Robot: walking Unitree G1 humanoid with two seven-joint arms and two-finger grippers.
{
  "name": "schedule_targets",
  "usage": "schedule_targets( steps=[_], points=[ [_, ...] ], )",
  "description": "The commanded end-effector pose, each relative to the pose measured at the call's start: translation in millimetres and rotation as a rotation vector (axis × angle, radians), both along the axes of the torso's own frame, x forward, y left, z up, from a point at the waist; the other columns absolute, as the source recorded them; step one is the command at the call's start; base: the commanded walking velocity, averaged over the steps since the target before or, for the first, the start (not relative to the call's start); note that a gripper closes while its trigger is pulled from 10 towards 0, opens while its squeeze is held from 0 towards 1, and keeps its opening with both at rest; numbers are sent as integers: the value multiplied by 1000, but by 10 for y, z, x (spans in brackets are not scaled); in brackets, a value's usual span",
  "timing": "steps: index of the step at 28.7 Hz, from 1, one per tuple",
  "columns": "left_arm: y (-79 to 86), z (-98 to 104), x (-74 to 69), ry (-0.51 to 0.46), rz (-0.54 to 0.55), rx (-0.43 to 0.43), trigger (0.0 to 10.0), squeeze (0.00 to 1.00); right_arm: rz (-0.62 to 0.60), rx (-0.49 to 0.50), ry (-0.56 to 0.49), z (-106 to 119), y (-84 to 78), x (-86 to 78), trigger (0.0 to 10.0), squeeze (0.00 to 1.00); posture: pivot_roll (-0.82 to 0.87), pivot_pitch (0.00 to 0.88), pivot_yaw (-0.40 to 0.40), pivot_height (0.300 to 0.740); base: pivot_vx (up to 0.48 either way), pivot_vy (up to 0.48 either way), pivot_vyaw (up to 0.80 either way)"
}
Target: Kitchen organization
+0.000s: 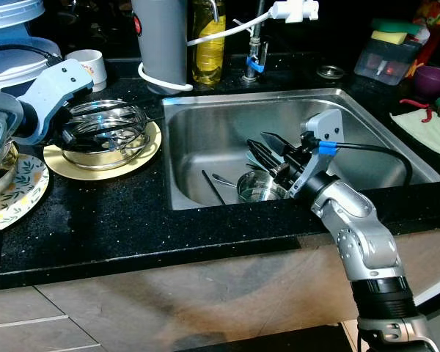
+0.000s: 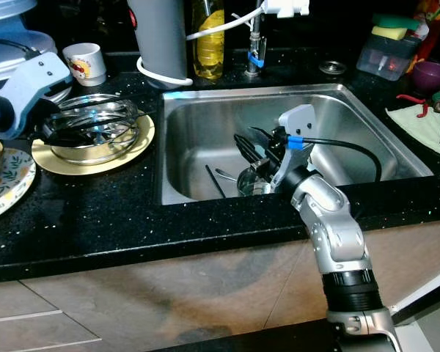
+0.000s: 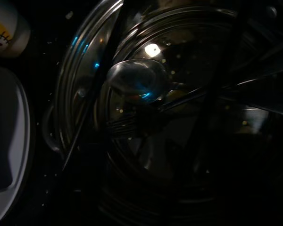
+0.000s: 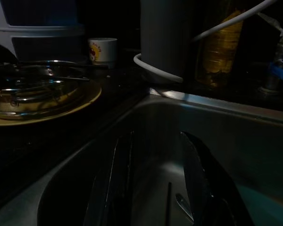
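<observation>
Inside the stainless steel sink [image 1: 205, 139], the right gripper [image 1: 268, 150] hangs with fingers spread above a small steel bowl [image 1: 260, 187]. Left of the sink, the left gripper [image 1: 95, 128] reaches over a shiny steel bowl [image 1: 106, 136] on a yellow plate [image 1: 66, 165]; its finger state is unclear.

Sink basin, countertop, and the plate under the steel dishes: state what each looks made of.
Sink basin: brushed stainless steel, with a dull grey sheen. Countertop: polished black stone, likely granite, glossy with pale flecks. Plate: probably glazed ceramic or melamine, a smooth pale yellow rim; cannot tell which.
</observation>
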State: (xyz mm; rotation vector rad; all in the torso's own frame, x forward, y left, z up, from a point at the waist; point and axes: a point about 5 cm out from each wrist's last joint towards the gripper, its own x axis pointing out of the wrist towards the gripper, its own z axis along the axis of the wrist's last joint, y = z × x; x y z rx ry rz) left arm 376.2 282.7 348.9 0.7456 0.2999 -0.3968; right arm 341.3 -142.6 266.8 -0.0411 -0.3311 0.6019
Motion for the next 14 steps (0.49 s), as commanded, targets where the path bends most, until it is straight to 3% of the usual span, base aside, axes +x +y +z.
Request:
schedule_targets(
  steps=[1,2,3,11,12,13,14],
  points=[
    [-10,18,7,-1,0,13,3843,0,-2,7,10,-1,-6,6,10000,0,-31,177,-31,740,0,0,0],
    [-18,11,15,0,-2,11,3765,0,-3,9,10,1,-8,10,10000,0,-32,177,-33,740,0,0,0],
    [-32,2,31,-9,0,10,10000,0,-7,15,11,6,-15,16,10000,0,-32,180,-33,740,0,0,0],
    [-79,-23,77,-34,-1,5,10000,0,-19,30,13,18,-38,26,10000,0,-34,180,-28,740,0,0,0],
    [-109,-34,92,-32,-14,-2,0,0,-32,41,12,24,-69,22,10000,0,-38,180,-20,740,0,0,0],
    [-116,-36,96,-32,-15,-1,0,0,-36,46,13,26,-79,21,10000,0,-38,180,-20,740,0,0,0],
    [-120,-36,98,-33,-15,2,3608,0,-38,49,13,26,-86,19,10000,0,-37,180,-21,740,0,0,0]
  ],
)
